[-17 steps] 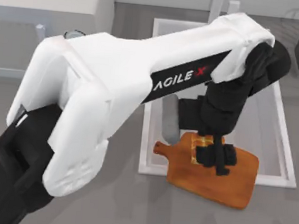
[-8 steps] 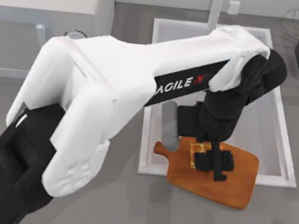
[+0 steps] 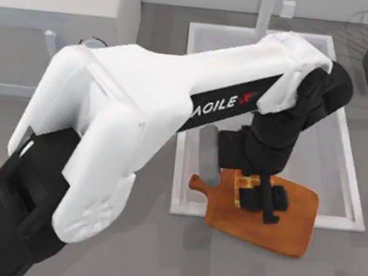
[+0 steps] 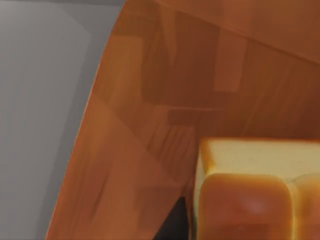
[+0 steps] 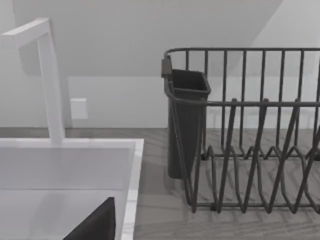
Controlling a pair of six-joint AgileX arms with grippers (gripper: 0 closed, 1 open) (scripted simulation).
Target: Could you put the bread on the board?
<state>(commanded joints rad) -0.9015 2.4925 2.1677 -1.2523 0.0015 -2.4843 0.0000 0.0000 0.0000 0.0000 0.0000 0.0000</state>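
visibly, going by size, the table (image 3: 127,250) comes first, a grey surface with one pale sink (image 3: 348,193) set toward its right side and one dark wire dish rack (image 5: 250,150) beyond that at the far right corner. next is the left arm (image 3: 148,108), one big white limb reaching across from the table's left side toward the sink's near rim. there is one board (image 3: 292,230), lying partly over that near rim with its stubby handle pointing toward the table's left edge. smaller again, the left tool (image 3: 262,201) sits low over the middle of the board; compared with a second ago it has dropped closer to the wood and has hardly shifted in the last half second, which i take to mean the set-down is nearly finished. smallest is the one piece of bread (image 4: 250,195), close above or resting on the board, and i cannot tell which. i cannot tell whether the left tool is clenched on the bread or has released it. the right arm is parked off near the dish rack.
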